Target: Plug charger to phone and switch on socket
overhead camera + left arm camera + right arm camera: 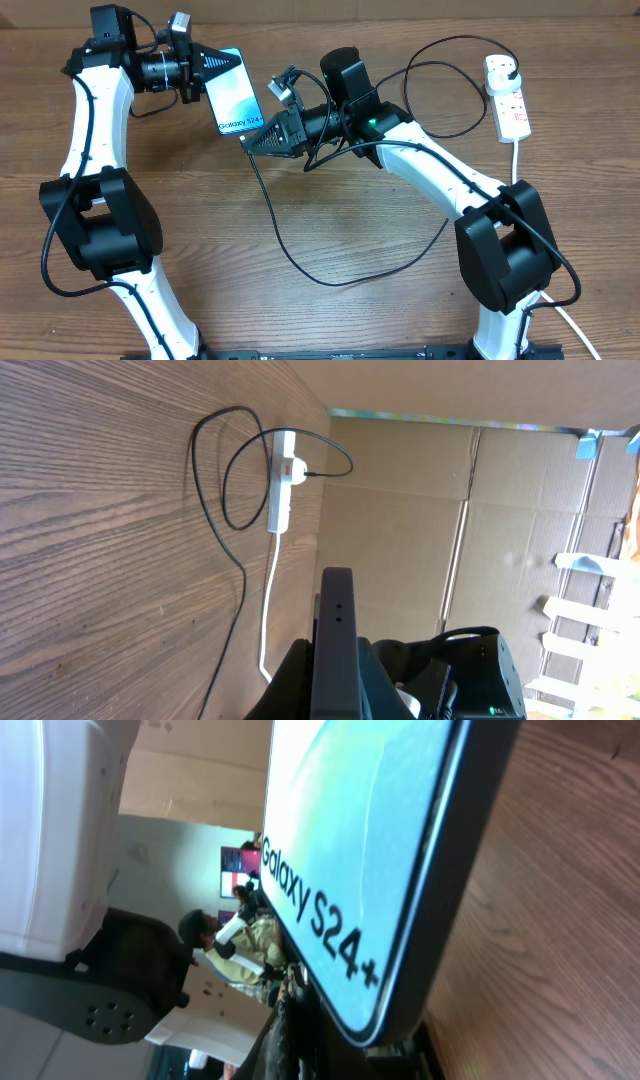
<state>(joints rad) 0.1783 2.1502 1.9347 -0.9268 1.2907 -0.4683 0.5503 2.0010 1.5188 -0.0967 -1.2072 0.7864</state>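
Left fingers (212,62) clench the top end of the phone (235,95), lifted over the bench's (320,320) far left. Right fingers (268,135), clamped apparently on the charger (290,255), sit just off the phone's lower end, along its long axis. Connector tip shows; port stays hidden. The socket (508,95) lies near the far right corner.

Black charger (335,284), white red-switched socket (508,95), cyan-screened black-edged phone (232,98), brown wood-grain table (300,325).
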